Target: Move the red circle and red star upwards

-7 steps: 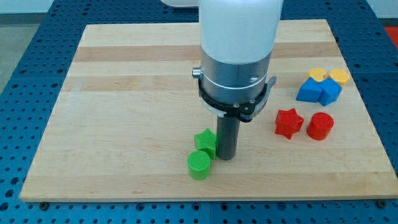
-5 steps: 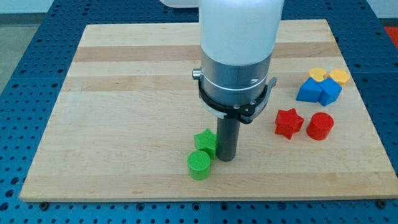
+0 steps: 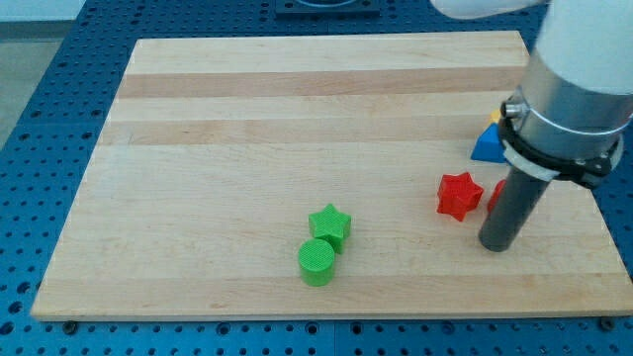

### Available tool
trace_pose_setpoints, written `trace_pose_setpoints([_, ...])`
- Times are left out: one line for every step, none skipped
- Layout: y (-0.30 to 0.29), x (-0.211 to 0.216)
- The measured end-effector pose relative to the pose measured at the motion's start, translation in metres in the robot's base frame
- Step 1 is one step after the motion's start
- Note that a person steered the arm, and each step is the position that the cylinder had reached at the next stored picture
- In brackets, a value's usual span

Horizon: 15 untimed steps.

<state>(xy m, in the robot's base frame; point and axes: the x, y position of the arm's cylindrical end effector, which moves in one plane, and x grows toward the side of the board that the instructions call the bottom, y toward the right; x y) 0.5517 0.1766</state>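
We find our tip (image 3: pixel 496 246) on the wooden board (image 3: pixel 247 148), just right of and below the red star (image 3: pixel 459 195). The red circle (image 3: pixel 496 195) sits behind our rod, mostly hidden. No claw fitted. The green star (image 3: pixel 329 224) and green circle (image 3: pixel 317 262) lie well left of the red star.

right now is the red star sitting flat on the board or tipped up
Flat. The red star lies with its top face level on the board, nothing under it. My tip is to its lower right, apart from it.

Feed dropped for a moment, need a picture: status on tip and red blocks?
My tip down on board, below-right of red star. Red circle mostly hidden behind rod. Blue block sits above the reds.
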Motion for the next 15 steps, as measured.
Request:
trace_pose_setpoints([0.005, 0.000])
trace_pose_setpoints([0.006, 0.000])
trace_pose_setpoints([0.006, 0.000])
trace_pose_setpoints([0.006, -0.001])
trace_pose_setpoints([0.006, -0.004])
trace_pose_setpoints([0.006, -0.004])
trace_pose_setpoints([0.006, -0.008])
trace_pose_setpoints([0.006, -0.013])
trace_pose_setpoints([0.006, -0.014])
trace_pose_setpoints([0.006, -0.014])
trace_pose_setpoints([0.006, -0.014])
trace_pose_setpoints([0.006, -0.015])
trace_pose_setpoints([0.006, -0.019])
trace_pose_setpoints([0.006, -0.022])
trace_pose_setpoints([0.006, -0.024])
